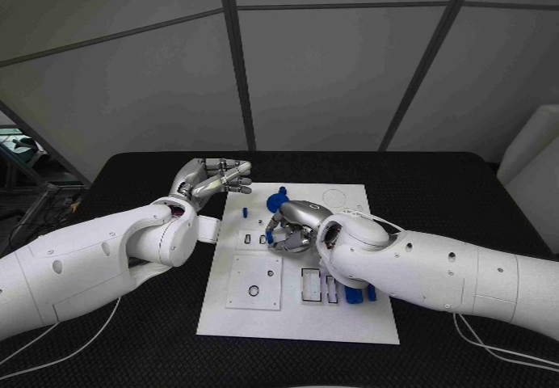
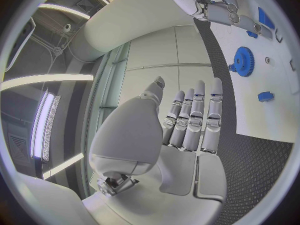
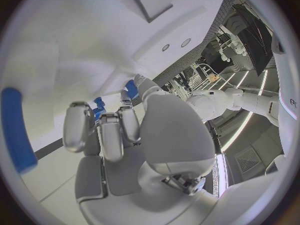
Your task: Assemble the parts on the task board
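While your left hand (image 1: 216, 178) is hovering beside the task board (image 1: 297, 323), fingers straight and apart, holding nothing, your right hand (image 1: 292, 230) is curling over the board's middle, seemingly pinching a small blue part (image 3: 131, 88); I cannot tell for certain. You are best lowering it slowly, squarely. Nearby, a blue gear (image 2: 242, 61) is standing on the board, blue strips (image 1: 350, 293) lying by the slots.
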